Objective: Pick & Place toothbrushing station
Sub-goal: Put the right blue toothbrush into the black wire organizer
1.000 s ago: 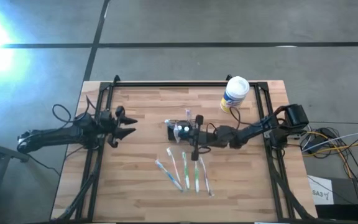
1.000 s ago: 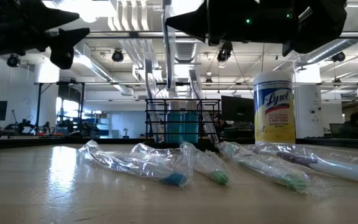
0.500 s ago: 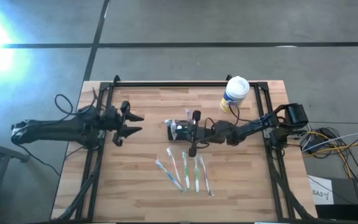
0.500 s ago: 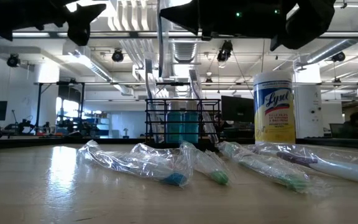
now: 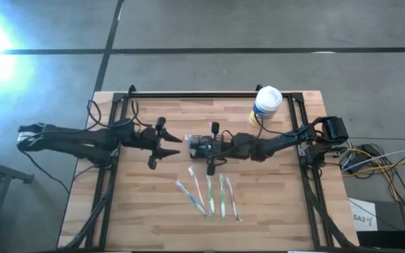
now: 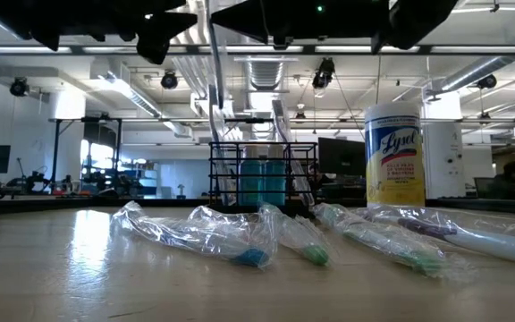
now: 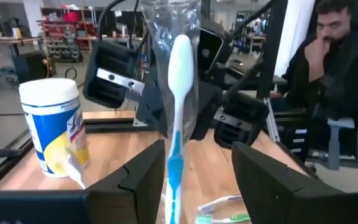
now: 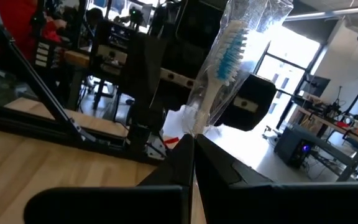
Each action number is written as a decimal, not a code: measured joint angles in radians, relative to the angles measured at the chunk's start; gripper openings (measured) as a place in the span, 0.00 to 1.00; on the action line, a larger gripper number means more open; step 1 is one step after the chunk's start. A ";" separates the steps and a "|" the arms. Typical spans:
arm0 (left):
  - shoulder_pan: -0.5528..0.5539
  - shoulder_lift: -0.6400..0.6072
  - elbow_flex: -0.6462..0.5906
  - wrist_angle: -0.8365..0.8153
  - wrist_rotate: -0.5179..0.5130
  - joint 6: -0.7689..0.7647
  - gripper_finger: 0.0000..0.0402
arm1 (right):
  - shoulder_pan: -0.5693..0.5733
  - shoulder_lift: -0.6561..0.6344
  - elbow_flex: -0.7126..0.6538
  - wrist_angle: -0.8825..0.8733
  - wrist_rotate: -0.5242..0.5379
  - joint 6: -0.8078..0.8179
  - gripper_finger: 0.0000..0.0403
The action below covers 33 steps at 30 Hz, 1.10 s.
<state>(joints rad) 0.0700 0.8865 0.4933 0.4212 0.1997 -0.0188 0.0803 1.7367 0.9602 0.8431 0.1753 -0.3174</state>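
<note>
- Gripping: right gripper (image 8: 191, 140), fingers pressed together on the handle of a wrapped toothbrush (image 8: 219, 74) with blue-and-white bristles, which stands up out of the fingertips in its clear plastic sleeve.
- Placing of that gripper: high view shows it (image 5: 211, 149) directly over the toothbrushing station (image 5: 201, 147); whether the brush touches the caddy cannot be told from above.
- Left gripper (image 5: 166, 143): fingers about half open, holding nothing, hovering just beside the station on its left side. In its own wrist view the two fingers (image 7: 138, 180) frame the upright brush (image 7: 179, 106) without touching it.
- Toothbrushing station (image 6: 262, 174): black wire-mesh caddy, upright near the middle of the wooden table (image 5: 273, 204), with teal items inside.
- Five wrapped toothbrushes (image 5: 208, 193): lying side by side on the table, just in front of the station.
- White-and-yellow tub (image 5: 266, 105): upright at the far right corner, well apart from the station.
- Person (image 7: 337, 81): seated beyond the table, hand at the face.
</note>
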 joint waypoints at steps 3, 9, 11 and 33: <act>0.000 0.011 0.017 0.017 0.000 0.004 0.47 | 0.000 0.000 0.005 0.000 0.000 0.001 0.02; 0.000 0.043 0.019 0.043 -0.010 0.008 0.47 | 0.000 0.000 0.015 0.000 0.000 -0.002 0.02; 0.000 0.052 0.020 0.054 -0.016 0.008 0.47 | 0.000 0.000 0.015 0.002 0.000 -0.003 0.02; 0.000 0.157 0.103 0.080 -0.048 0.053 0.42 | 0.000 0.000 0.011 -0.002 0.000 -0.035 0.02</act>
<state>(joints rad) 0.0700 1.0439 0.5964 0.5014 0.1513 0.0338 0.0799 1.7367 0.9715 0.8416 0.1753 -0.3519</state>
